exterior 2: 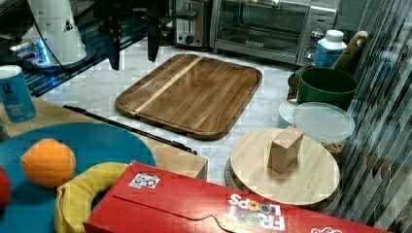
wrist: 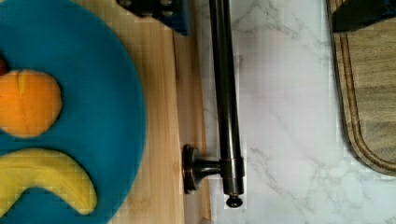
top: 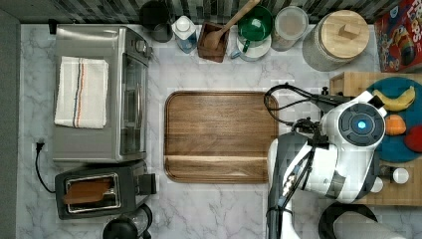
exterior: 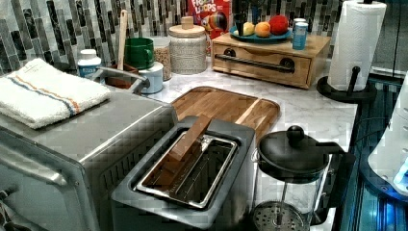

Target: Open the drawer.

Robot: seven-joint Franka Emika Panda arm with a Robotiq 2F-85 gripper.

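Drawer [exterior: 262, 62], shut: stiff wood, likely light. Grasp the rigid, smooth bar handle [wrist: 225, 93] (beside the blue plate [wrist: 93, 116]) mid-length. Gripper [exterior 2: 133, 41] hung open above.

A dark walnut tray [top: 220, 136] lies flat mid-counter on the marble countertop [top: 219, 204]. At the top view's left stands a toaster oven [top: 99, 94] with a striped towel [top: 81, 91] folded on top, a toaster [top: 99, 189] just beside it. A teal plate [exterior 2: 73, 145] holds an orange [exterior 2: 48, 162] and a banana [exterior 2: 85, 191], next to a red cereal box [exterior 2: 204, 208].
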